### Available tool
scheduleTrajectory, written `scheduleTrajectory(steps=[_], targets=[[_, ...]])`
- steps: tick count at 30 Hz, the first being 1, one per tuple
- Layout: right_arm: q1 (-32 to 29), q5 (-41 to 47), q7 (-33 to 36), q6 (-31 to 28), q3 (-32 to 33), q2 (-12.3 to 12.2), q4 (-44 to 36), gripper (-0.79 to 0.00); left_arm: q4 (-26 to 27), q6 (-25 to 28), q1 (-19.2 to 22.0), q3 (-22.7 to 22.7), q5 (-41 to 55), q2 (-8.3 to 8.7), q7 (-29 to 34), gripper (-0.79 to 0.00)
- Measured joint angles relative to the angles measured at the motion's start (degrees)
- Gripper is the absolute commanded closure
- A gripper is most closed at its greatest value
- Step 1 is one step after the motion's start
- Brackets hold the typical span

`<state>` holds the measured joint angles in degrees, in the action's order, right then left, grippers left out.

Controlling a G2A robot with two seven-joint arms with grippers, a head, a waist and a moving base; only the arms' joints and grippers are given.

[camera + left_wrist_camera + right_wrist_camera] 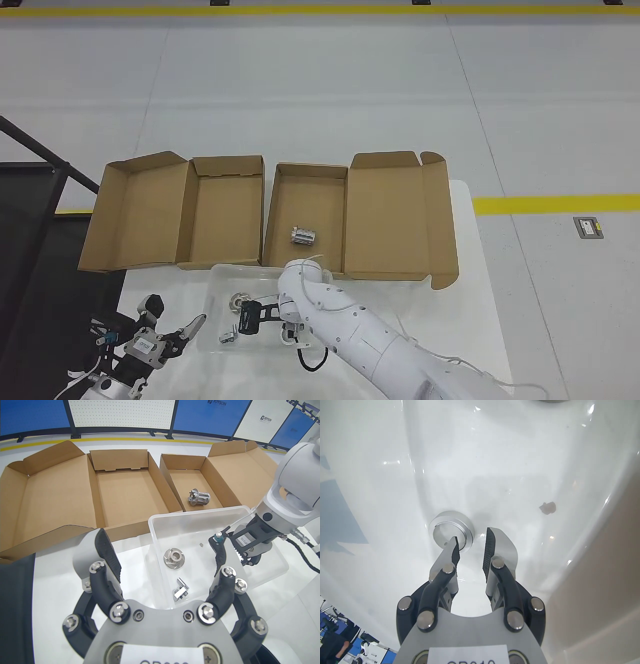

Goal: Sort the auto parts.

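Note:
A clear plastic bin (197, 511) at the table's front holds a flanged metal disc (174, 558), a small metal bracket (180, 591) and a silver ring (451, 530). My right gripper (472, 542) is down inside the bin and open. One fingertip sits over the ring's bore and the other outside its wall. In the top view the right gripper (248, 320) is to the right of the disc (238, 300) and the bracket (228, 336). My left gripper (161, 543) hangs open and empty beside the bin's near-left corner. A ribbed metal cylinder (302, 236) lies in the right cardboard box (305, 180).
The left cardboard box (225, 215) stands beside the right one, both with lids folded outward behind the bin. A small dark speck (548, 508) lies on the bin floor. A black frame (40, 150) borders the table's left side.

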<state>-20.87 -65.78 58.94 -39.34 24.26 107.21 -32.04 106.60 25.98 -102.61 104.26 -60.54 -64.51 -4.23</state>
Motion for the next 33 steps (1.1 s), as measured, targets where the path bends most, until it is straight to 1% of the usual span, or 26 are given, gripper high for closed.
scheduleTrajectory(steps=[10,15,17,18,19,20,21,24,27,31,33], targets=[[1.38,0.52,-1.85,-1.28,-0.7,2.34,5.1,-0.182,0.0,0.0,0.0,0.0,0.0,0.0,0.0,-0.785],[2.12,0.99,-2.59,-2.63,-0.8,3.3,7.52,-0.182,0.0,0.0,0.0,0.0,0.0,0.0,0.0,-0.785],[2.44,1.15,-3.08,-3.23,-0.83,3.69,8.61,-0.169,0.0,0.0,0.0,0.0,0.0,0.0,0.0,-0.785],[2.58,1.2,-3.29,-3.43,-0.84,3.85,9.07,-0.123,0.0,0.0,0.0,0.0,0.0,0.0,0.0,-0.785],[2.75,1.25,-3.65,-3.7,-0.85,4.06,9.63,-0.025,0.0,0.0,0.0,0.0,0.0,0.0,0.0,-0.785],[2.9,1.25,-4.03,-3.93,-0.86,4.19,10.01,0.0,0.0,0.0,0.0,0.0,0.0,0.0,0.0,-0.785],[3.06,1.18,-4.54,-4.14,-0.88,4.3,10.36,0.0,0.0,0.0,0.0,0.0,0.0,0.0,0.0,-0.785],[3.57,0.23,-7.18,-5.36,-1.12,4.49,11.06,0.0,0.0,0.0,0.0,0.0,0.0,0.0,0.0,-0.785],[4.01,-1.63,-11.3,-6.86,-1.55,4.36,10.99,0.0,0.0,0.0,0.0,0.0,0.0,0.0,0.0,-0.785],[4.55,-5.59,-18.75,-9.1,-2.3,3.47,10.45,0.0,0.0,0.0,0.0,0.0,0.0,0.0,0.0,-0.785],[4.7,-7.36,-21.84,-9.1,-2.53,2.98,9.9,0.0,0.0,0.0,0.0,0.0,0.0,0.0,0.0,-0.785]])
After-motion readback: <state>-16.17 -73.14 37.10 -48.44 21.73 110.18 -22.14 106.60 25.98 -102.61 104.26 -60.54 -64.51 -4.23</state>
